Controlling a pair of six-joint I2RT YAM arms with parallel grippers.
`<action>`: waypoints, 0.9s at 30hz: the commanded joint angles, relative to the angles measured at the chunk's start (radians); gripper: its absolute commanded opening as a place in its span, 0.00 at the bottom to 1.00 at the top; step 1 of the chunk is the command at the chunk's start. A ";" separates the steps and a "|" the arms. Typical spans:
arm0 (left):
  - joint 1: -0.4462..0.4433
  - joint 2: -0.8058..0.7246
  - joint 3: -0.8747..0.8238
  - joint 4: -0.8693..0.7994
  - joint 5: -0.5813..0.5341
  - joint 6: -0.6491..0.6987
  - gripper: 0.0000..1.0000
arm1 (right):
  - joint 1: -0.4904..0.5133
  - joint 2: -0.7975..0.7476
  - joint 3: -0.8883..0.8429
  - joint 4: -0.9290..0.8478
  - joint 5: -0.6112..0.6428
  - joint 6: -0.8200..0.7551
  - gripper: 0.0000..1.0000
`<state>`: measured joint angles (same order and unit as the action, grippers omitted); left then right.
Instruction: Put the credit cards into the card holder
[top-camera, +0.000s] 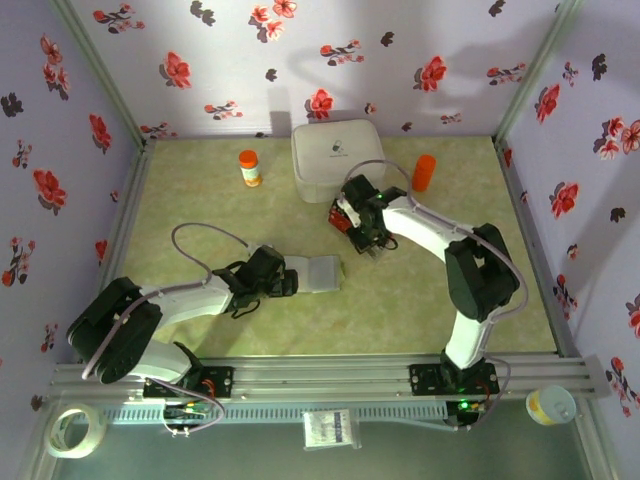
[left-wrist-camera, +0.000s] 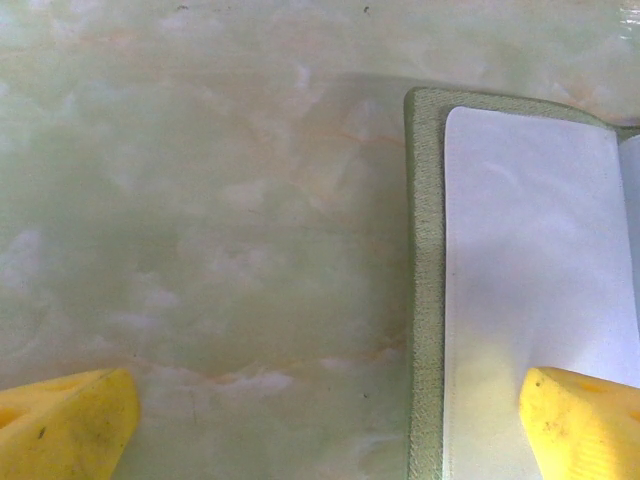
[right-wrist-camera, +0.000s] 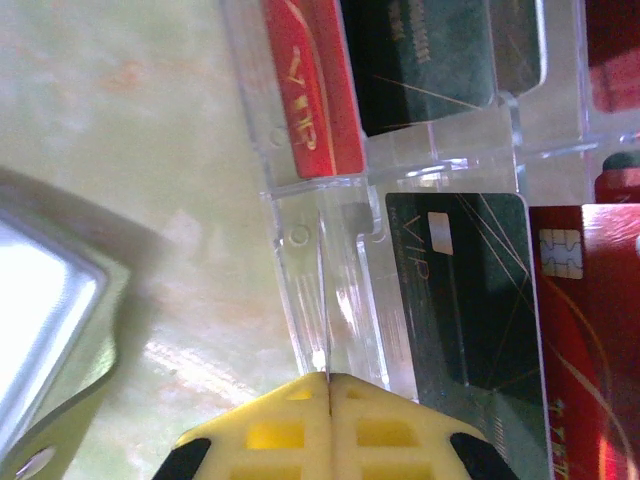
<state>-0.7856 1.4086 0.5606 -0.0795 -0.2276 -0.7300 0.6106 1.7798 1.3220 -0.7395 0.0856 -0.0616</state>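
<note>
Near the middle of the green table (top-camera: 200, 200), seen from above: the card holder (top-camera: 322, 274), spread open flat with its pale grey inside turned up. Just left of it, the left gripper (top-camera: 292, 279), right at the holder's edge.

Closer, through the left wrist camera: the same card holder (left-wrist-camera: 540, 230), a smooth whitish panel with rounded corners inside a narrow olive-green fabric border. Left gripper (left-wrist-camera: 320, 425) spread wide and gripping nothing, one yellow fingertip (left-wrist-camera: 65, 425) over bare table, the other over the lower part of the pale panel.

Further right and toward the back, just in front of the white box (top-camera: 338, 160): the credit cards (top-camera: 345, 215), with the right gripper (top-camera: 368, 240) lowered beside them. On either side of the box, a small orange-capped bottle (top-camera: 249, 167) and an orange cylinder (top-camera: 424, 172).

Through the right wrist camera: credit cards (right-wrist-camera: 465, 300), glossy and flat, sorted into compartments of a clear plastic tray (right-wrist-camera: 300, 240). At the top, a red one lettered VIP beside a dark one. Below, a dark green-black one with gold VIP lettering and a chip, and against its right side a red one with a chip. Right gripper (right-wrist-camera: 329, 425) closed, yellow pads meeting in a thin seam at the tray's clear rib, perhaps pinching that rib, though too blurred to say.

Holder and cards well apart.
</note>
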 joint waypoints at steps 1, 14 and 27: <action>0.007 0.034 -0.021 -0.030 -0.008 0.008 1.00 | 0.026 -0.064 0.026 -0.041 -0.003 -0.037 0.00; 0.006 0.018 -0.035 -0.060 -0.029 -0.018 1.00 | 0.046 -0.299 -0.198 0.341 -0.302 0.419 0.00; 0.006 0.015 -0.036 -0.109 -0.052 -0.037 1.00 | 0.155 -0.364 -0.751 1.274 -0.263 0.914 0.00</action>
<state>-0.7856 1.4071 0.5602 -0.0845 -0.2291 -0.7395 0.7448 1.4185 0.6079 0.2581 -0.2245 0.7265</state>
